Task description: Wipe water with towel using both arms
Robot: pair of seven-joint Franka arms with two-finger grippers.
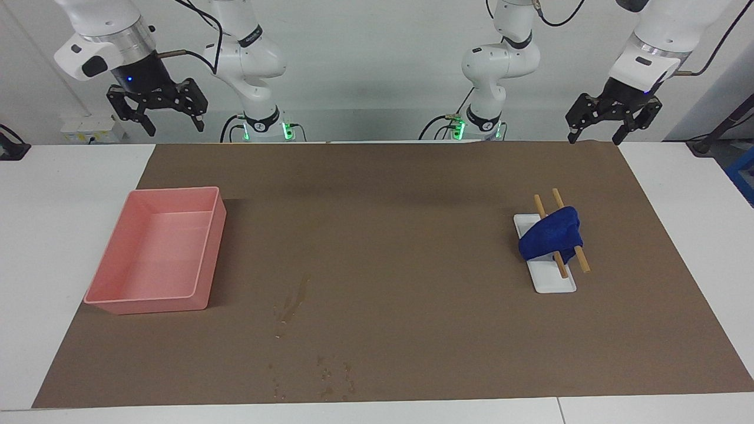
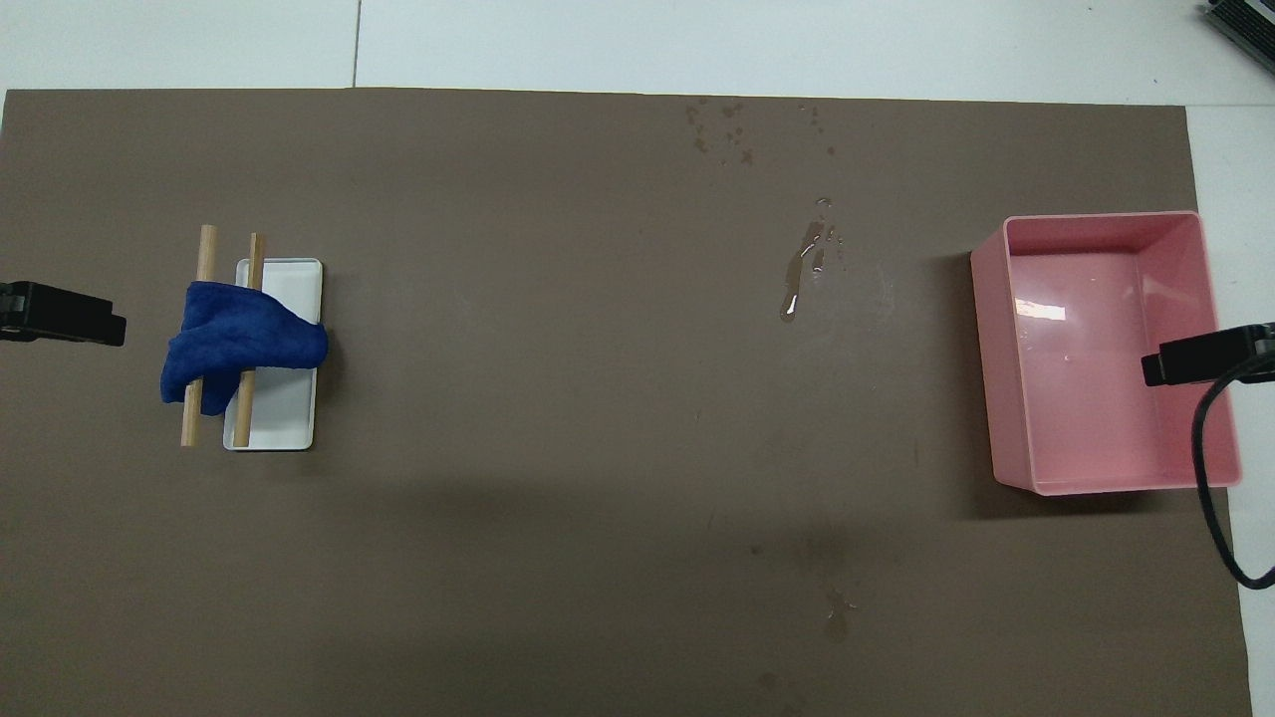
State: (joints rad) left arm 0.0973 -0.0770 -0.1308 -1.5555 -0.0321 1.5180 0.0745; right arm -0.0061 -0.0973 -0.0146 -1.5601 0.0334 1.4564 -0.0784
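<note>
The water (image 1: 294, 303) is a thin glossy streak on the brown mat, beside the pink tray; it also shows in the overhead view (image 2: 802, 274). The towel (image 1: 551, 238), a deep-blue bundle, hangs over two wooden rods (image 1: 583, 259) across a small white tray (image 1: 554, 282), toward the left arm's end; the overhead view shows it too (image 2: 244, 344). My left gripper (image 1: 609, 126) hangs open and empty, high over the mat at its own end. My right gripper (image 1: 175, 123) hangs open and empty, high above the pink tray.
The pink tray (image 1: 147, 303) stands empty toward the right arm's end, seen from above as well (image 2: 1096, 217). Scattered drops (image 1: 333, 377) lie farther from the robots than the streak, near the mat's edge. The brown mat (image 1: 412, 235) covers most of the white table.
</note>
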